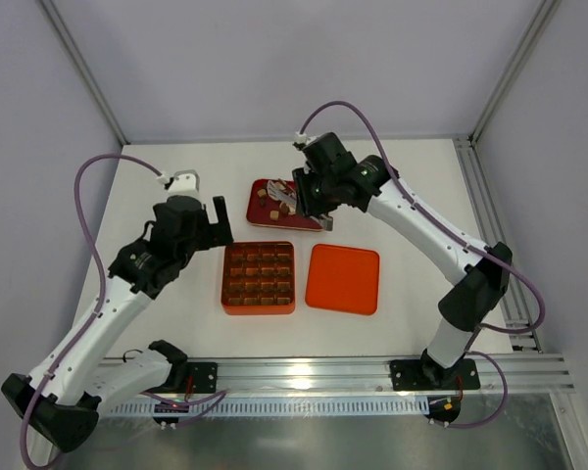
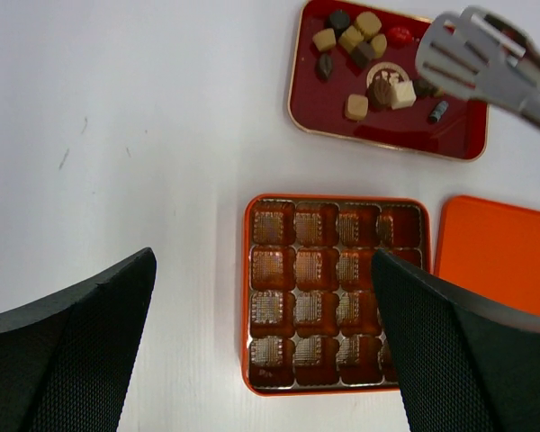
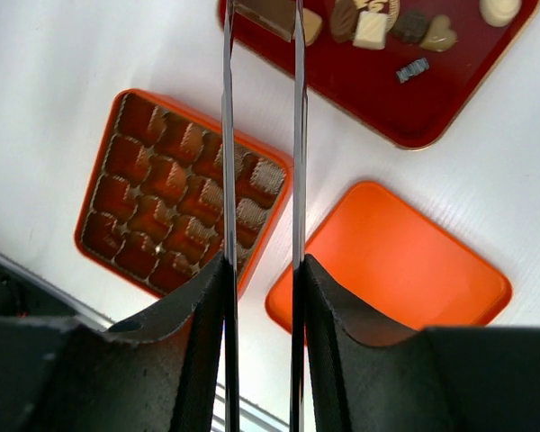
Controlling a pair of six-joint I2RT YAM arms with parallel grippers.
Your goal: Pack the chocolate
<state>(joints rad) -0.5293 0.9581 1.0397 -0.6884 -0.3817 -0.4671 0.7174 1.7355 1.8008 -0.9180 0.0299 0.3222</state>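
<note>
Several pieces of chocolate (image 2: 355, 40) in dark brown, tan and cream lie on a dark red tray (image 2: 324, 112) at the back of the table (image 1: 274, 201). My right gripper (image 3: 263, 265) is shut on a pair of metal tongs (image 3: 297, 135), whose slotted tips (image 2: 472, 58) hang over the tray's middle part. A brown piece (image 3: 265, 16) shows between the tips; I cannot tell if it is pinched. My left gripper (image 2: 263, 261) is open and holds nothing. It hovers off the back left corner of the orange box (image 2: 335, 288), whose cells hold no chocolate.
The box's orange lid (image 1: 343, 278) lies flat just right of the box (image 1: 259, 277). The tray (image 1: 263, 186) sits behind both. An aluminium rail (image 1: 372, 372) runs along the near edge, and frame posts stand at the right side.
</note>
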